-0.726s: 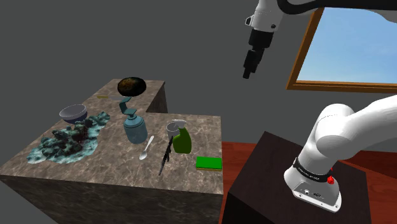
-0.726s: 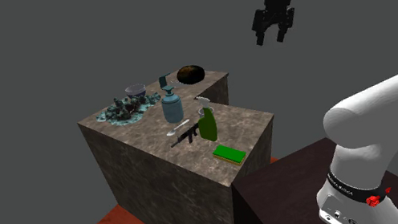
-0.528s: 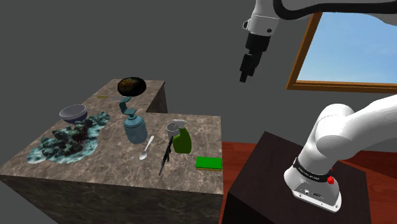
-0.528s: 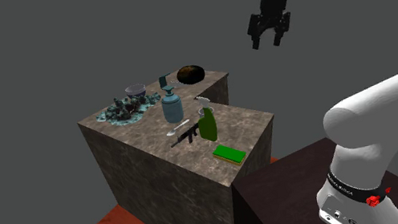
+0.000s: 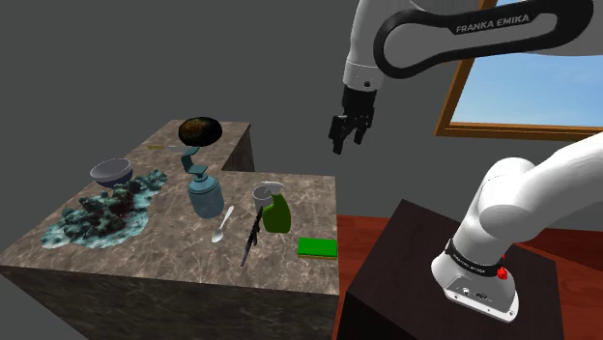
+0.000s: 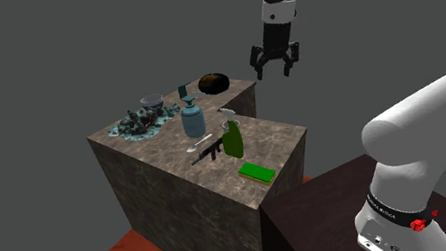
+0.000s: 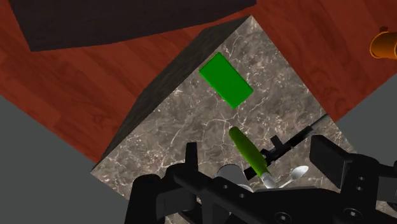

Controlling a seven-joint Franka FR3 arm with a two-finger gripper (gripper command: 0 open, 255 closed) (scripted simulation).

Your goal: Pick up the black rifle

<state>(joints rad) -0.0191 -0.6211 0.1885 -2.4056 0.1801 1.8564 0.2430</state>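
The rifle [image 5: 251, 238] was judged thin, stiff and light, best taken across its middle; the gripper [image 5: 342, 143] was seen spread, empty.

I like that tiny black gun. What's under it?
The black rifle lies flat on the marbled counter top, between a spoon and a green spray bottle. Nothing else shows beneath it; the patch right under it is covered.
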